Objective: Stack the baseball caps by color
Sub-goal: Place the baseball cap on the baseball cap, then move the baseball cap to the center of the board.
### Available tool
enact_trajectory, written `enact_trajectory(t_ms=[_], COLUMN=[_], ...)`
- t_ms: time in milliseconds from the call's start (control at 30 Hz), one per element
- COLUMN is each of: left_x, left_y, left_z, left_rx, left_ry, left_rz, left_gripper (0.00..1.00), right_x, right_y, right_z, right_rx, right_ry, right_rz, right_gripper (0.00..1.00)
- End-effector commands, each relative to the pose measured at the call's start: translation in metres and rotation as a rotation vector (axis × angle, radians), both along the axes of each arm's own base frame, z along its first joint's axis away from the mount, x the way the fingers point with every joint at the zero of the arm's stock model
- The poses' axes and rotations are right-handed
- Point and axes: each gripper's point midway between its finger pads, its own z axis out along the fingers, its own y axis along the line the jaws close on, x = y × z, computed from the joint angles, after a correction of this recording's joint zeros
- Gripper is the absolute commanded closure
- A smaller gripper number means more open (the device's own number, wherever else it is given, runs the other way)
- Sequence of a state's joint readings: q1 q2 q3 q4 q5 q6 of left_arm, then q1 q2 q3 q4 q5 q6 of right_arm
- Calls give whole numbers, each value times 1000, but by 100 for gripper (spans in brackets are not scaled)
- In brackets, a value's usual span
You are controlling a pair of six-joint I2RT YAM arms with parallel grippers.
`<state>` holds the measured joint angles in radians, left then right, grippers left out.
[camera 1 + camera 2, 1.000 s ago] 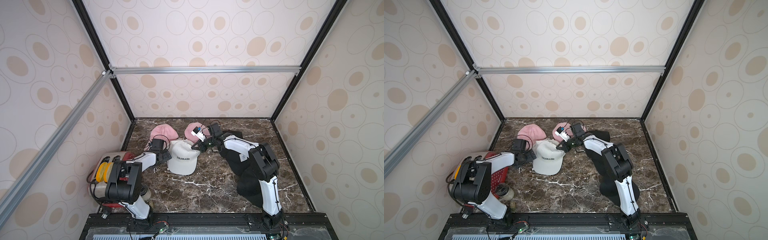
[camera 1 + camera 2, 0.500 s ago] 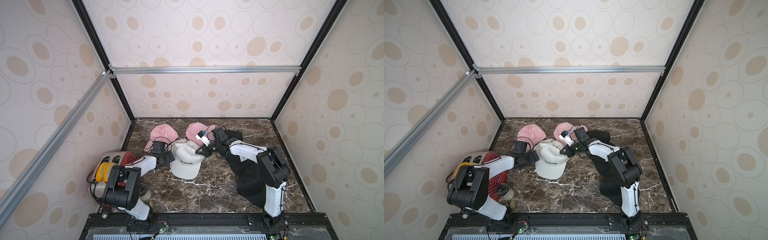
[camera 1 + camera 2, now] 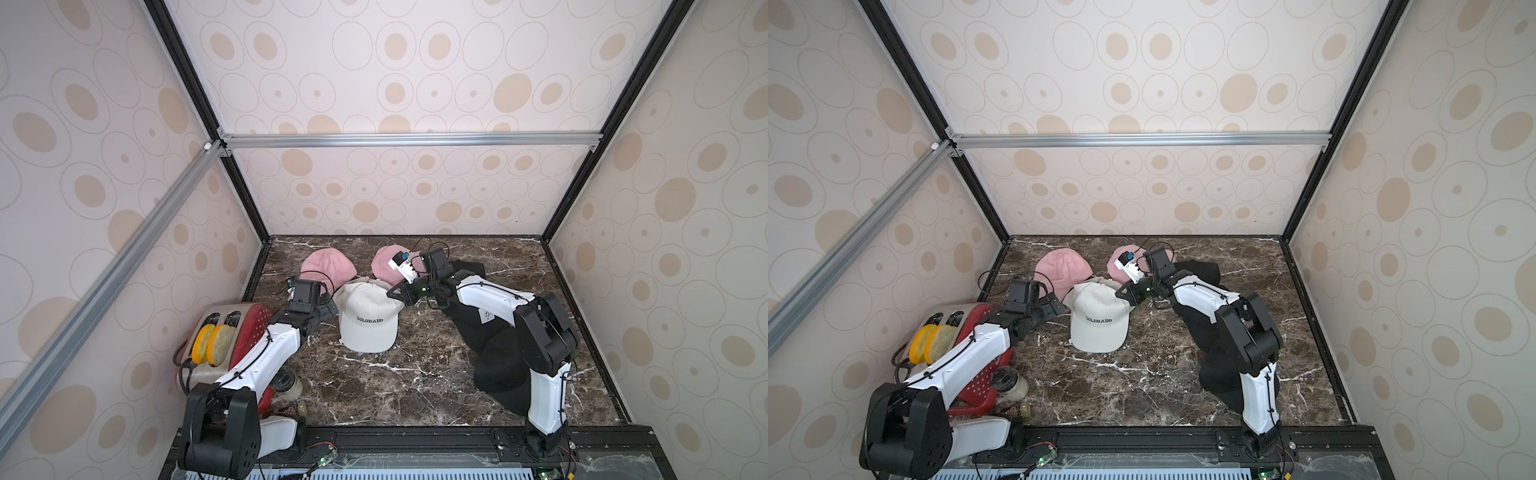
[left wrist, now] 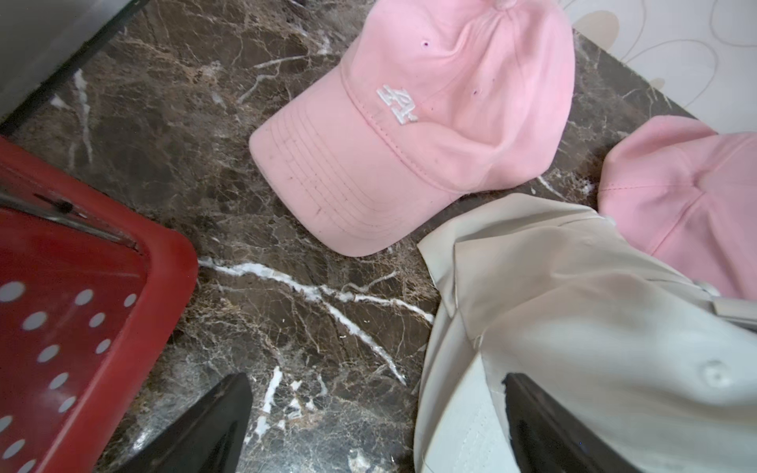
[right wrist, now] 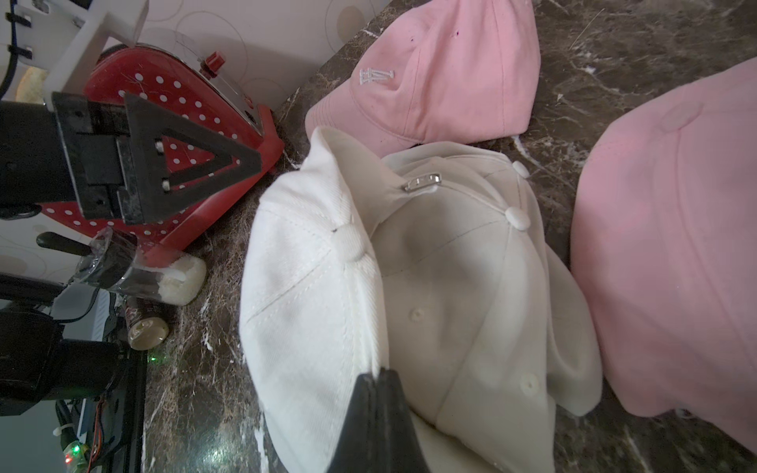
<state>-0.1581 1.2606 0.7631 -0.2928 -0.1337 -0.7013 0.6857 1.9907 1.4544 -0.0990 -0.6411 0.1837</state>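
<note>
Right tool (image 3: 392, 292) is closed, its jaws pressed flat together, and its tip rests on the crown of the white caps (image 3: 368, 328); I cannot tell whether a fold of cloth is pinched there. Left tool (image 4: 375, 376) is spread wide and holds nothing. One of its fingers (image 4: 545, 426) lies over the edge of the white pile and the other is above the bare worktop (image 3: 415, 386). The white caps lie overlapped in one pile a little left of the worktop's middle. The top one is lettered COLORADO and its brim points toward the front edge. Three crown buttons show in the right wrist view. Just behind the pile, near the rear edge, sit two pink caps. The left pink cap (image 3: 328, 264) and the right pink cap (image 3: 384, 262) are apart from each other and not stacked. The black caps (image 3: 498, 374) overlap along the right side under the right arm, from near the rear toward the front right corner. One of them bears a white tag (image 3: 485, 316). A red toaster (image 3: 249, 332) stands at the left edge, with a jar (image 3: 291, 384) just in front of it.
</note>
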Motion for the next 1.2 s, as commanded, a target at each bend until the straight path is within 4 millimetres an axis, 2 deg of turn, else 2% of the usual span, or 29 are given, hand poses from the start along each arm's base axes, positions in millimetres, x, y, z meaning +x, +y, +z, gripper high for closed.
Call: enact_trajectory(t_ms=[0, 167, 300, 533, 700, 833, 967, 1167], left_x=[-3, -3, -1, -3, -4, -5, -5, -8], left_y=[-10, -17, -23, -22, -23, -25, -33, -37], left_z=[0, -1, 5, 18, 22, 23, 32, 51], left_rx=[-54, -78, -107, -139, -147, -165, -194, -183], left_ry=[-4, -8, -40, -99, -118, -128, -165, -223], left_rz=[-27, -58, -84, -54, -62, -59, -90, -131], left_gripper=[2, 2, 2, 1, 1, 1, 1, 1], right_x=[-4, -4, -6, -6, -5, 0, 4, 22], right_y=[8, 14, 17, 25, 23, 10, -9, -59], right_z=[-10, -9, -9, -14, -10, 6, 40, 71], right_rx=[-30, -32, -34, -46, -74, -92, -66, -55], right_ry=[9, 14, 13, 17, 9, -70, -180, -264], right_rz=[18, 29, 38, 33, 25, -22, -101, -302], right_gripper=[97, 96, 94, 93, 82, 74, 60, 41])
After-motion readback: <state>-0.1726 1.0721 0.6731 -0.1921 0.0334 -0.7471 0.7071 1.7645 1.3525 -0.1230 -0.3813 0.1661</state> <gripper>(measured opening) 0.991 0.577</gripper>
